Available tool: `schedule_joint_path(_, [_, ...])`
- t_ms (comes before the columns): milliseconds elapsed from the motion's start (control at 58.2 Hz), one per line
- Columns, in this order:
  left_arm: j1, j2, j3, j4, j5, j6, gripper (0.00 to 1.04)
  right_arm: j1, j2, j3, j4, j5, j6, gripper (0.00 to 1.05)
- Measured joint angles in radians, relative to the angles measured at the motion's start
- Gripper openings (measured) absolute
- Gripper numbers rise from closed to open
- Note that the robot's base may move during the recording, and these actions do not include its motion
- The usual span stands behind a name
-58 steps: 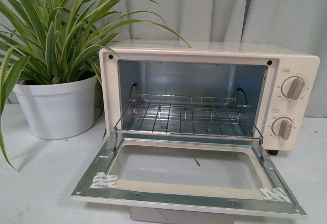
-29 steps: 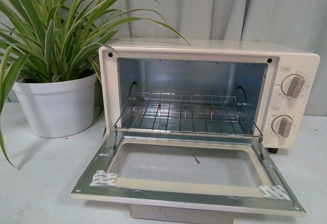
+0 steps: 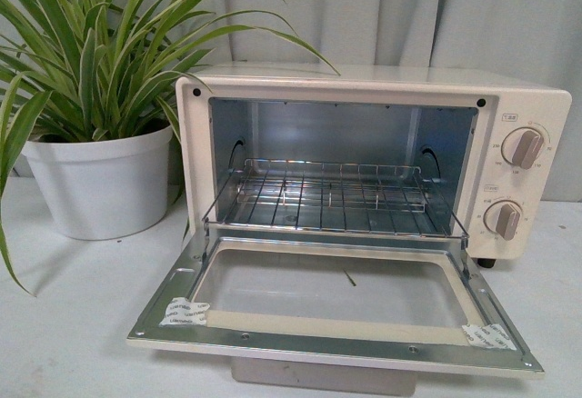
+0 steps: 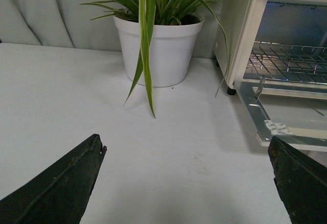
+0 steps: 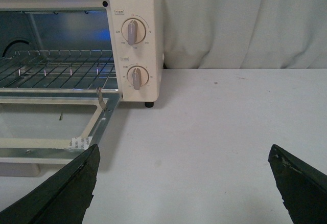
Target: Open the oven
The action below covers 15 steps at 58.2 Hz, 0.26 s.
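Observation:
The cream-white oven stands on the table with its glass door folded flat down toward me. The wire rack shows inside, and two grey knobs sit on its right panel. The handle shows as a pale strip under the door's front edge. Neither arm is in the front view. My left gripper is open and empty over bare table, left of the oven. My right gripper is open and empty over bare table, right of the oven.
A spider plant in a white pot stands left of the oven, and also shows in the left wrist view. Grey curtain hangs behind. The white table extends to the right of the oven.
The oven door stays flat open. The front view has shifted slightly, so the oven sits a little higher in the frame.

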Motion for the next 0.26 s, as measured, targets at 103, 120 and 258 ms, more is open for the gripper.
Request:
schedule_joint_path(103, [0.000, 0.000, 0.000, 0.000, 0.000, 0.000, 0.98, 0.000, 0.000, 0.000, 0.000, 0.000, 0.000, 0.95])
schedule_joint_path(120, [0.000, 0.000, 0.000, 0.000, 0.000, 0.000, 0.98, 0.000, 0.000, 0.000, 0.000, 0.000, 0.000, 0.95])
schedule_joint_path(258, [0.000, 0.000, 0.000, 0.000, 0.000, 0.000, 0.98, 0.000, 0.000, 0.000, 0.000, 0.000, 0.000, 0.95])
